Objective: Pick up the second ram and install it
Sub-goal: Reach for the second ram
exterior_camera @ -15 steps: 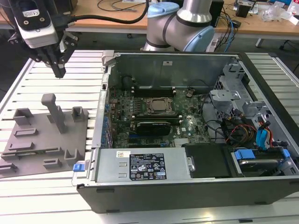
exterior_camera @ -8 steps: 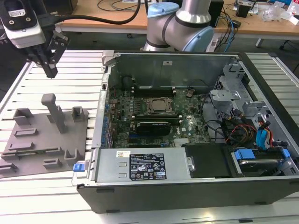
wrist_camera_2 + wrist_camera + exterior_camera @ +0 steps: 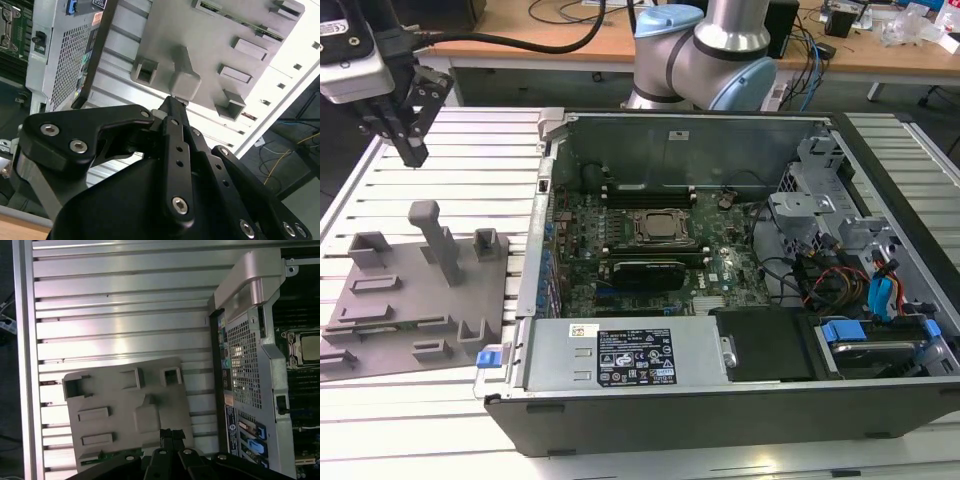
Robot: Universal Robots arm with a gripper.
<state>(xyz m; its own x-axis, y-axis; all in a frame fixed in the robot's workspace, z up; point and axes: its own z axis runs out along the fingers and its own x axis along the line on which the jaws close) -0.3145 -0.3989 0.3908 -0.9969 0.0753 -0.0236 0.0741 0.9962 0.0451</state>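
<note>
Second ram (image 3: 102, 455) sat low in edge slot of grey holder tray (image 3: 410, 290), green sliver showing. Gripper (image 3: 415, 155) hung well above tray, jaws pressed together, empty. Best approach, likely: spread jaws, square to stick's flat faces, descend straight. Slatted metal table (image 3: 420, 430) beneath; open computer case (image 3: 720, 420) beside; wooden desk (image 3: 520, 30) behind.

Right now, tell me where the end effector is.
In the exterior view the end effector hangs above the grey holder tray, clear of it, on the exterior view's left of the open computer case.
</note>
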